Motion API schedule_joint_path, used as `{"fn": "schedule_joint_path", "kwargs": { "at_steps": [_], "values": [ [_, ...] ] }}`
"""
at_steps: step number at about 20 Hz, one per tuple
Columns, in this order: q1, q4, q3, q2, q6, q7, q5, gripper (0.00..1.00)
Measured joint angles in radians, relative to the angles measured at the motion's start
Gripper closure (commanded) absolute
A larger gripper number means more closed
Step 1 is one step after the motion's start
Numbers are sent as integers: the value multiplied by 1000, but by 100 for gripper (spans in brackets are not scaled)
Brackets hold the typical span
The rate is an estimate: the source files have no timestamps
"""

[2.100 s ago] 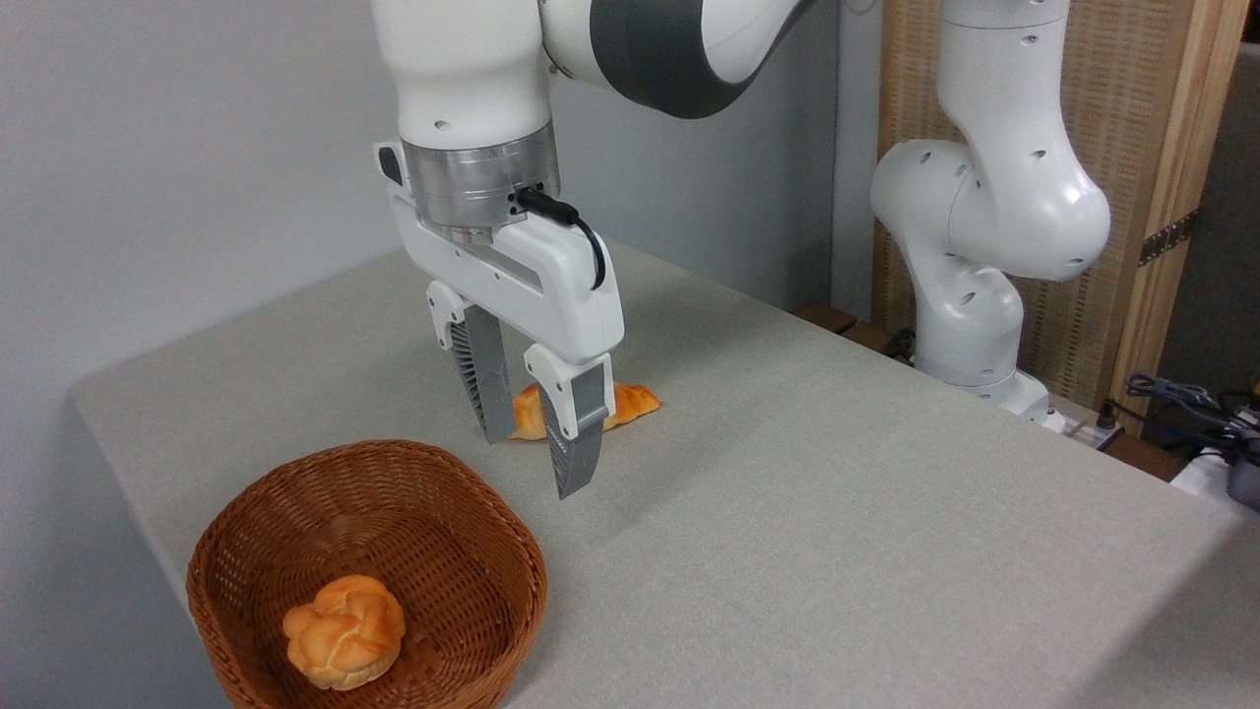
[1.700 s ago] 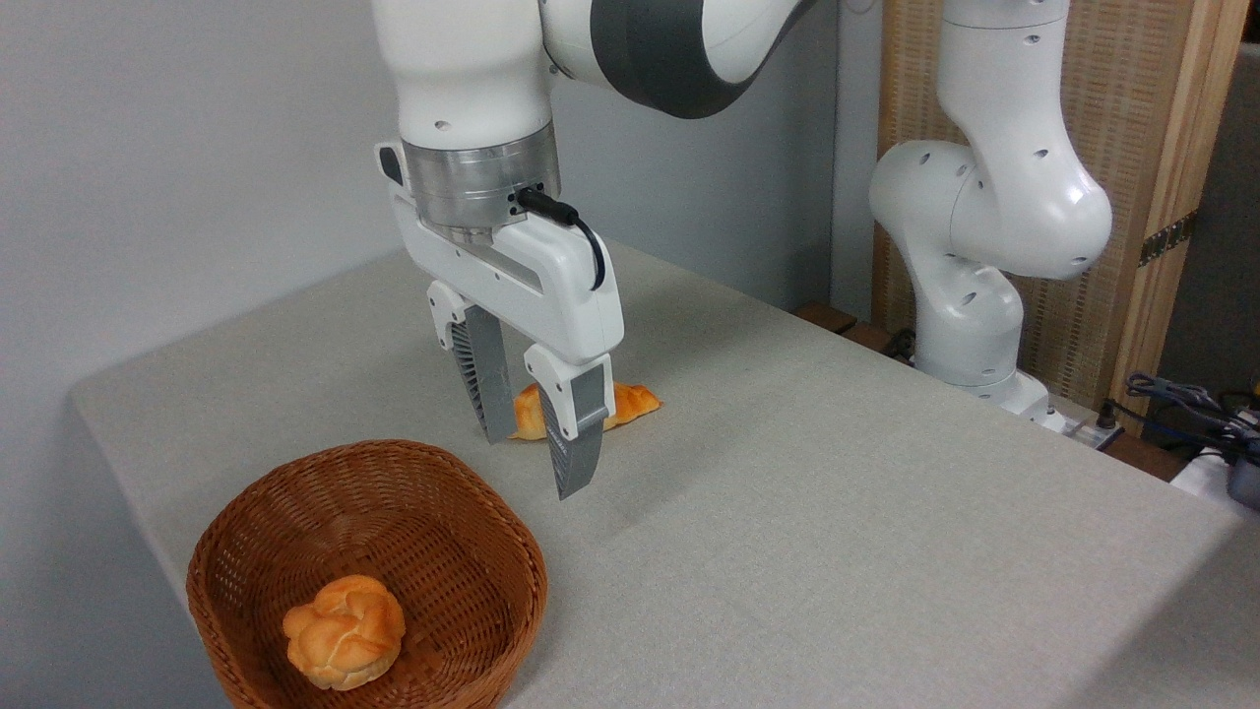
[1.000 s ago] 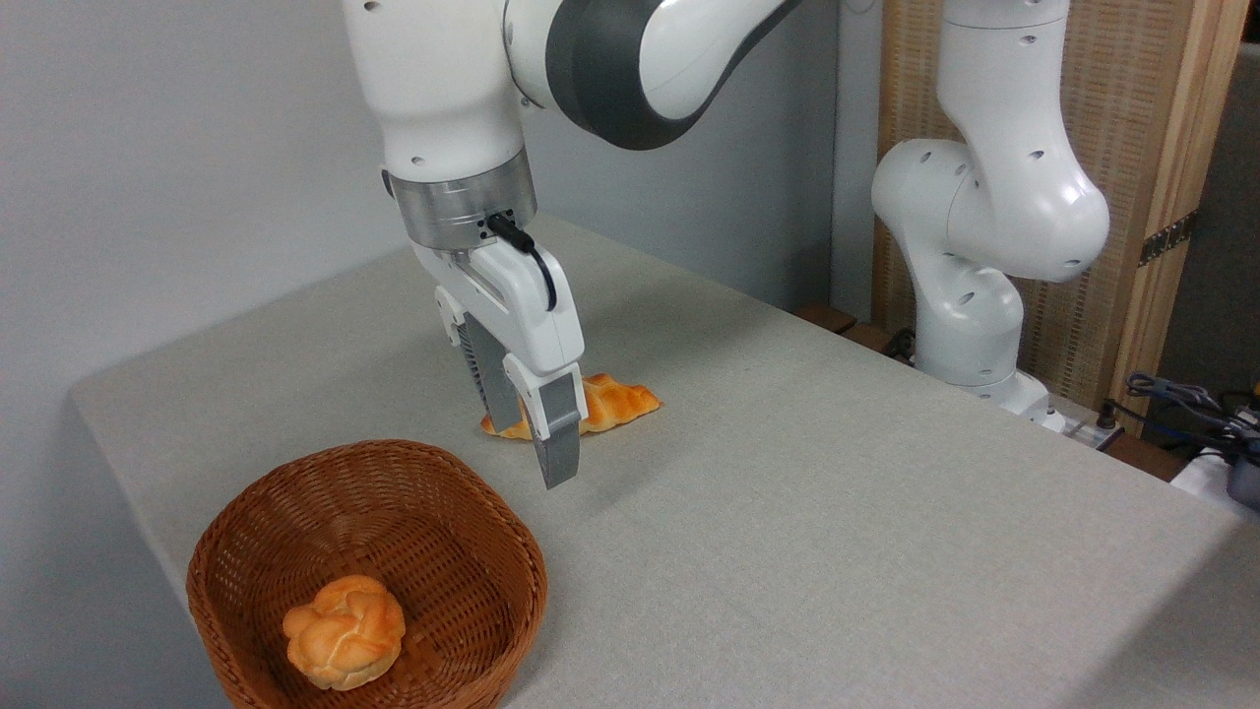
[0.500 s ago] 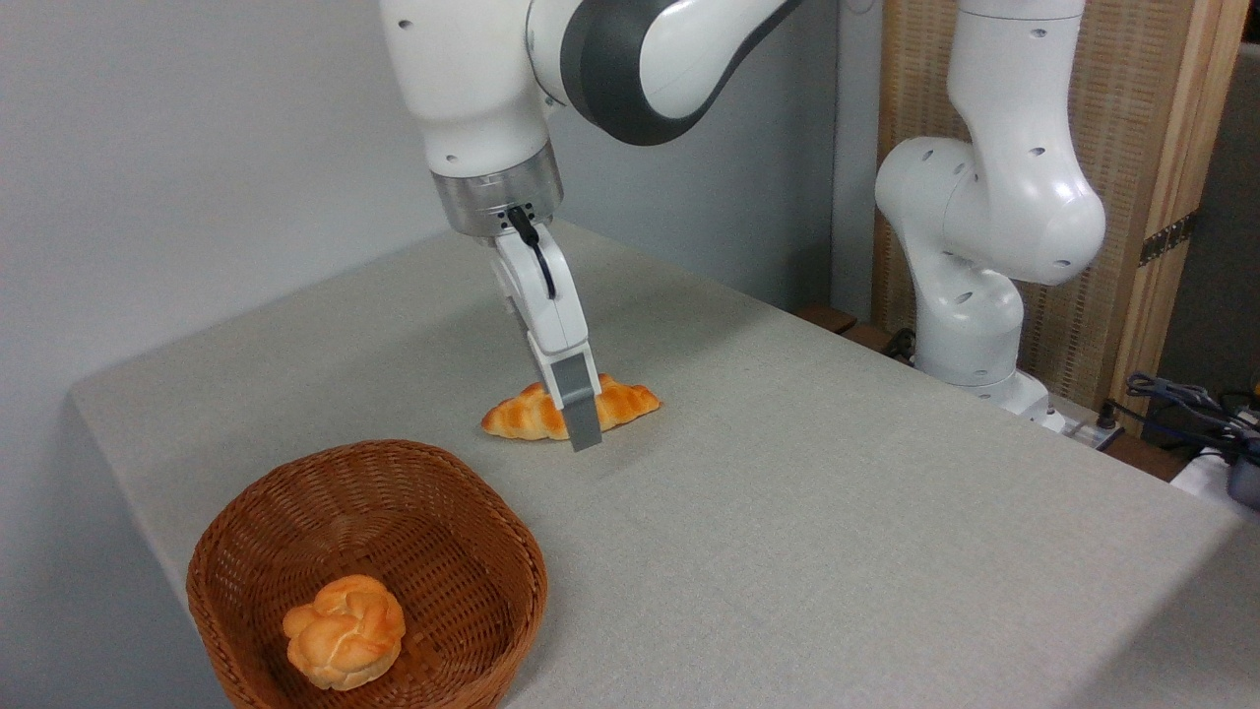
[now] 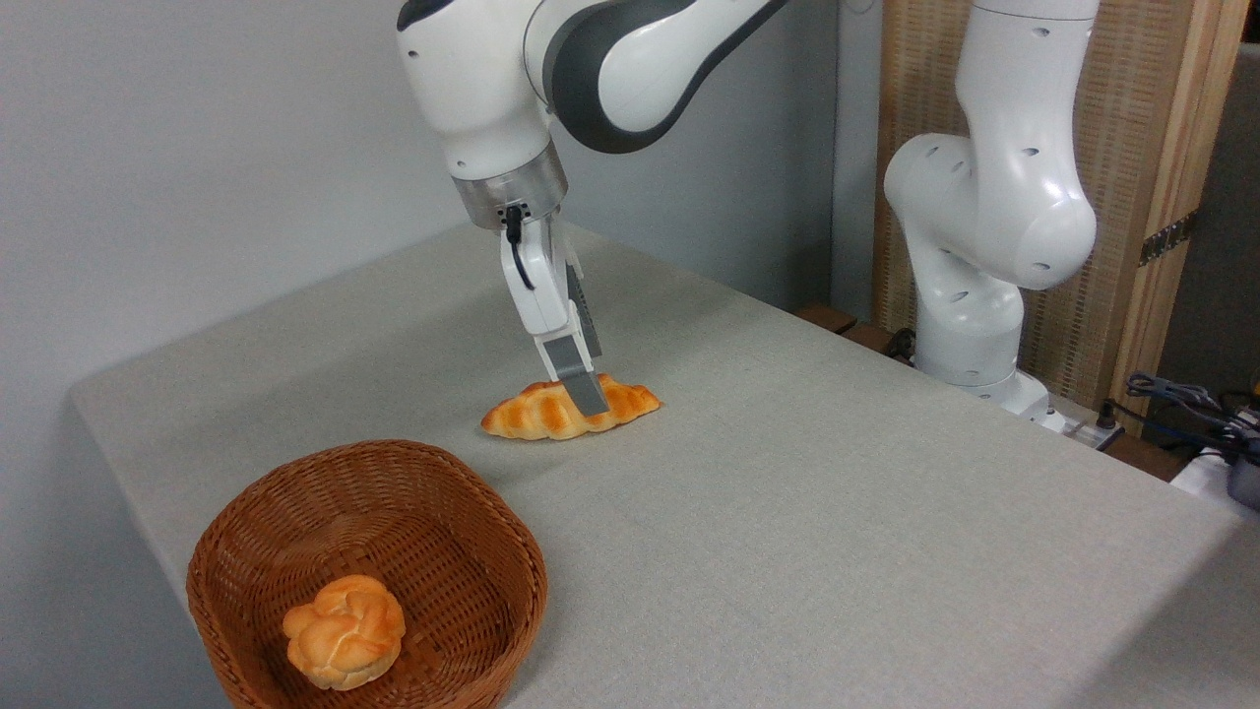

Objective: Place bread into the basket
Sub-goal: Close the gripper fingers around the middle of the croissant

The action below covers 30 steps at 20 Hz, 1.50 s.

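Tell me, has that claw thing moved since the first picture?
Yes. The gripper has swung right and farther back, away from the basket, and now stands over the bread.

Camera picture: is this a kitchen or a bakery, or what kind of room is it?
Probably a robot lab, not a kitchen. A white robot arm stands beside a plain cloth-covered table, with loose cables at the edge, and the bread looks like a practice prop.

Bare table between bread and basket; round bun in basket's near-left corner.
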Motion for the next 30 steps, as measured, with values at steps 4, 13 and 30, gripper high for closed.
{"fn": "schedule_joint_path", "kwargs": {
  "at_steps": [4, 13, 30],
  "values": [
    [-35, -12, 0, 7, 0, 0, 0, 0],
    [-58, -16, -1, 93, 39, 0, 1, 0],
    [-71, -16, -1, 102, 48, 0, 3, 81]
  ]
}}
